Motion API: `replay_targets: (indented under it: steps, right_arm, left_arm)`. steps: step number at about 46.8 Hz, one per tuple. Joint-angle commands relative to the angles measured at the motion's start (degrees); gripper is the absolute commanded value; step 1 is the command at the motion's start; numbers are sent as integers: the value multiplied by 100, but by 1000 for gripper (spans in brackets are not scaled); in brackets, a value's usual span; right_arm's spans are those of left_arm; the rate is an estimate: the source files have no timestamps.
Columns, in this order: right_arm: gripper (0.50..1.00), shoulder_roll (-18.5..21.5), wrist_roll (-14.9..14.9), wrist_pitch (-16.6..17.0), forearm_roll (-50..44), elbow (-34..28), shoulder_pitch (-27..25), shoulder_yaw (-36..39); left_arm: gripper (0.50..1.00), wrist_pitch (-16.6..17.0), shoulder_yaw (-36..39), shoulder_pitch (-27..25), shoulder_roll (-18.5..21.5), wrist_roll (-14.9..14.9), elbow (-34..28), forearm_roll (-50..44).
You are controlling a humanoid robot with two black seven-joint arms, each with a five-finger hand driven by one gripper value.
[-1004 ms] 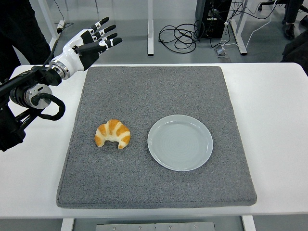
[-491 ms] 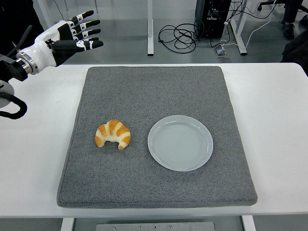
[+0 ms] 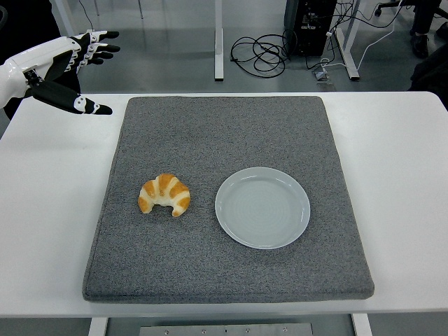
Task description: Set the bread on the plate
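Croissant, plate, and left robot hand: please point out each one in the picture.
croissant (image 3: 164,194), head view, on the middle of its striped back.
plate (image 3: 262,207), head view, on its bare centre.
left robot hand (image 3: 59,66), head view, on the palm, fingers spread.

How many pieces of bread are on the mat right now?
1. A single croissant lies on the grey mat, left of the empty plate and not touching it. Nothing on the mat could hide another.
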Motion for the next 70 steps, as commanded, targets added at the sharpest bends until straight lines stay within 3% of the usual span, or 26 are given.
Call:
replay_targets:
  steps: [1,9,16,23,26,33,39,70]
  right_arm:
    - [1000,0,0,0,0,0,-5,-2]
    - [1000,0,0,0,0,0,-5,-2]
    - [1000,0,0,0,0,0,-5,-2]
    - [1000,0,-1,0,0,0,4,-2]
    - [1000,0,0,0,0,0,4,-2]
    - [1000,0,0,0,0,0,-5,-2]
    - [1000,0,0,0,0,0,4,-2]
    - [1000,0,-9,9,0,0,-5,7]
  left_arm:
    - [975,1,7,134,12,-91,-116,277]
    - [975,10,-10,345,3,-346,-345,1437]
    - [975,62,7,520,-278,-337,-345,1913]
    - [971,457,7,933,-770,-311,-318,2694]
    - [971,476,7,1074,-928,-302,-310,2844]
    - [971,528,235,1224,-1008,-240,-275,3055]
    - [972,836,411,1250,-1052,-188,-187,3538]
    - [972,1240,534,1452,-1676,-179,235,3618]
